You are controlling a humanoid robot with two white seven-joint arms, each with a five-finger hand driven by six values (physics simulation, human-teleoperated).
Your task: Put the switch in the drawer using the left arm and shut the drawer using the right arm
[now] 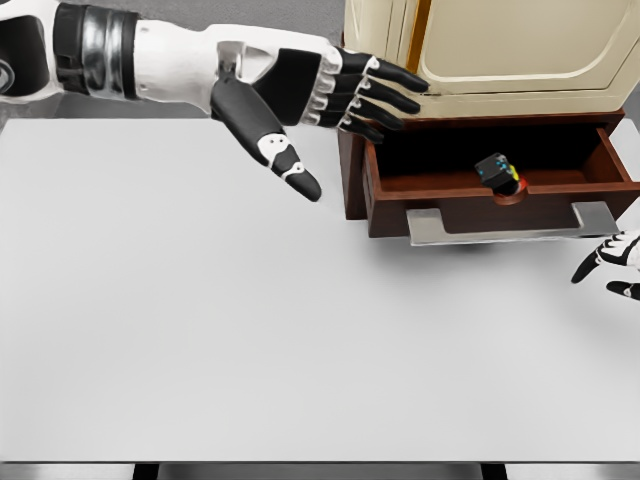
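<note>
Right, I take the drawer (400, 170) as my landmark: it stands pulled out of the dark wooden cabinet (352, 170) beneath the cream box (500, 50), with its grey handle (510, 225) facing me. The switch (498, 172) lies inside it, toward the front wall and at about the drawer's middle, close to the notch in that wall. My left hand (300, 100) hangs over the drawer's left rear corner, fingers spread and straight, thumb pointing down over the table (200, 330), and it holds nothing. My right hand (610, 262) shows only in part at the picture's edge, just beside the right end of the handle and a little nearer me; the few fingers I can see look loosely extended and hold nothing. I judge the placing done and the closing left to do. The risks I see: the left fingertips sit over the drawer's corner, so a push now could trap them against the cabinet; a push at the handle's right end alone may skew the drawer and jam it; and a hard shove could make the switch slide.
</note>
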